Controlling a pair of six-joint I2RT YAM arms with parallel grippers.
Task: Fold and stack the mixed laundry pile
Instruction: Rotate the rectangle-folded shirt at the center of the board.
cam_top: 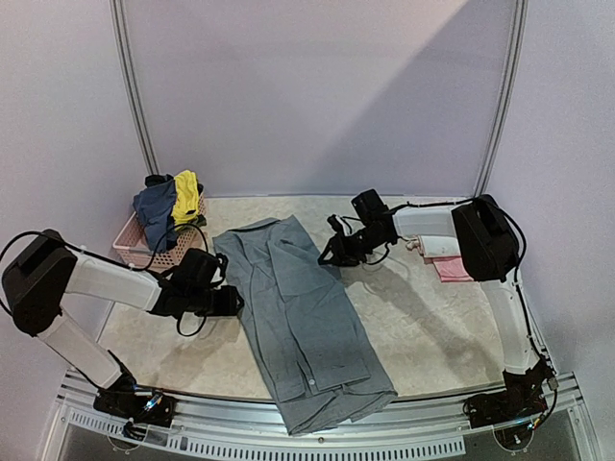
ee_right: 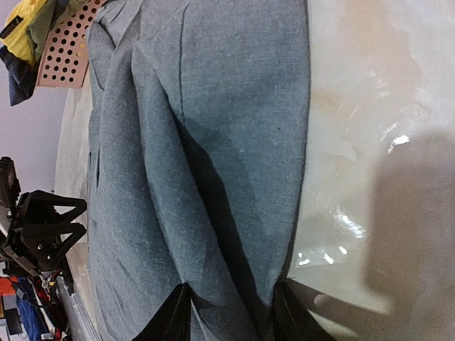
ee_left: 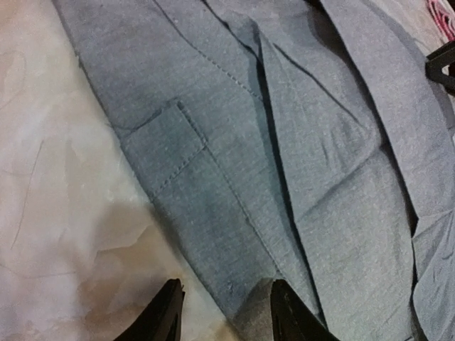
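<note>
While the grey shirt lies spread flat and slantwise across the middle of the table [cam_top: 432,336], each arm meets it at one long edge. The left gripper [ee_left: 226,284] sits low at the shirt's left edge, about halfway along. Its jaws stand apart: one finger is over bare table, the other over the cloth, and the hem runs between them with table showing beside it, so nothing is clamped. The right gripper [ee_right: 232,286] is at the opposite edge, nearer the far end. Its fingers flank a raised fold of grey cloth that fills the gap between them; whether they pinch that fold or merely straddle it I cannot tell.

At the far left corner stands a pink perforated basket [cam_top: 130,242], just beside the shirt's far end. A navy top [cam_top: 154,211] and a yellow garment [cam_top: 185,197] are heaped on it. A pink piece [cam_top: 452,270] lies on the right side, well apart from the shirt and partly hidden behind the right arm.
</note>
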